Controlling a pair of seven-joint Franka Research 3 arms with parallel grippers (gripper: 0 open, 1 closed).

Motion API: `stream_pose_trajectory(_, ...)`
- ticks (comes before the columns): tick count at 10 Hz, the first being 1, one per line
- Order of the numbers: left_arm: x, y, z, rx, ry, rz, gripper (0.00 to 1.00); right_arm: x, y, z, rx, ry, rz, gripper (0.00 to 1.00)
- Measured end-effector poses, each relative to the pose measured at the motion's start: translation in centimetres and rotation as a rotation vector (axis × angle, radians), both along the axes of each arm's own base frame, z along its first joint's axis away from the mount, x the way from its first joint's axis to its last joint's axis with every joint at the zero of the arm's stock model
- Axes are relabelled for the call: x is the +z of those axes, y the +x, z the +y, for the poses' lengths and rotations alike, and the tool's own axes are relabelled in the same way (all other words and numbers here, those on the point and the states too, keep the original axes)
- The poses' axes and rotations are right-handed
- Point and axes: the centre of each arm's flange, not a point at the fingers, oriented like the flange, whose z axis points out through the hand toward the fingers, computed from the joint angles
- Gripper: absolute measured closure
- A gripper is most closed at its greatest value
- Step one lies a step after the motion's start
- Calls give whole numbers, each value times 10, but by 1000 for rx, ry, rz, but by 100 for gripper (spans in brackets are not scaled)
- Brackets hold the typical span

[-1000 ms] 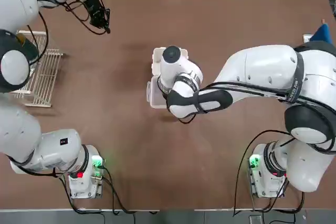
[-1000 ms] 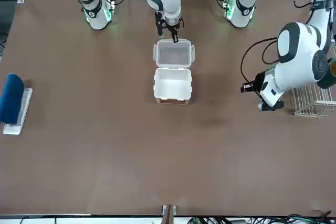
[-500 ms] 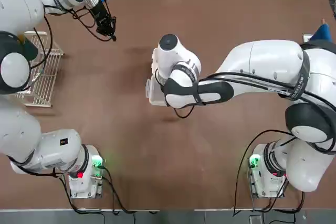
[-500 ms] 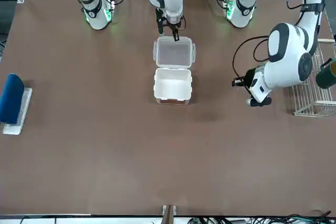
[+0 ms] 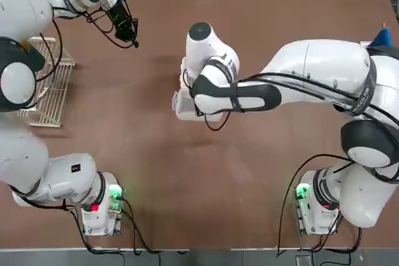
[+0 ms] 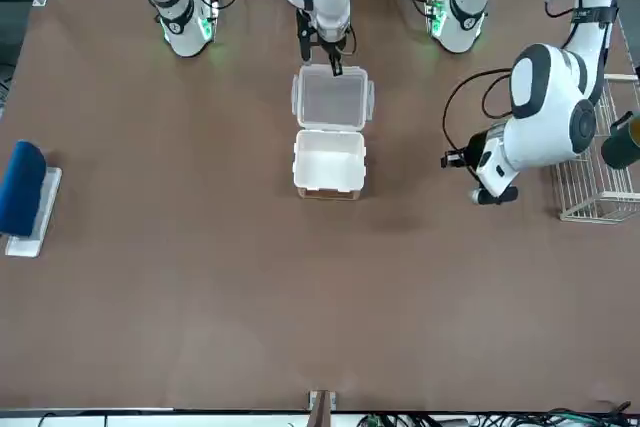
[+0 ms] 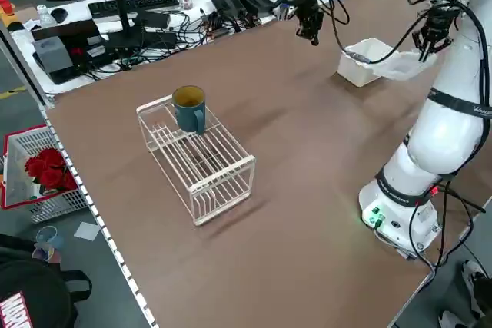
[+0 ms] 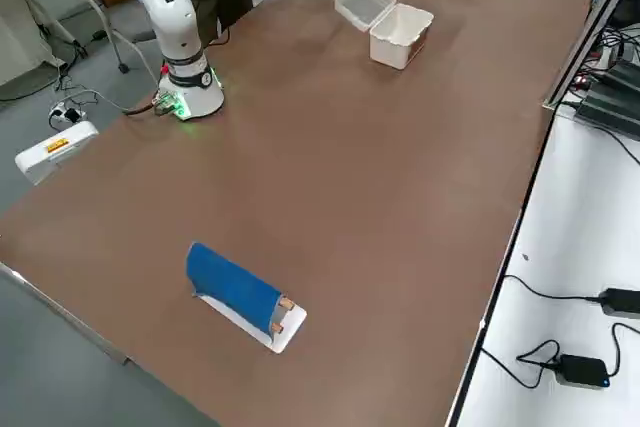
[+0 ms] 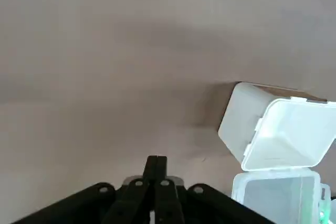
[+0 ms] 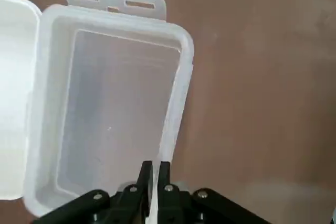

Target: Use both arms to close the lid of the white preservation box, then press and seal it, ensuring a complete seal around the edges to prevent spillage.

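Here, right gripper [image 10: 154,174] pinched shut on the open lid's [image 10: 113,103] rim; left gripper [image 9: 156,169] shut, empty.

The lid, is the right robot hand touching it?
Touching. In the right wrist view, the right gripper has its jaws pinched shut on the lid's rim, which runs between them; the front view shows it there too.
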Motion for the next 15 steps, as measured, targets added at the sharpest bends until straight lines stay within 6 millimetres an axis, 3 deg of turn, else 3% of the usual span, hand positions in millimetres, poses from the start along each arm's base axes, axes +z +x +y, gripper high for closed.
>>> stream_pose_trajectory(5, -2, 1, 4, 22, -12, 4, 99, 34, 32, -6, -41, 29, 2, 95)
stream_pose_trajectory(9, -4, 3, 14, 39, -13, 8, 99, 59, 78, -24, -88, 94, -5, 97)
stream_pose_trajectory(12, -3, 6, 25, 61, -14, 6, 99, 80, 126, -46, -144, 167, -21, 98)
stream_pose_trajectory(15, 3, 13, 43, 90, -17, -10, 99, 78, 160, -58, -182, 179, -44, 98)
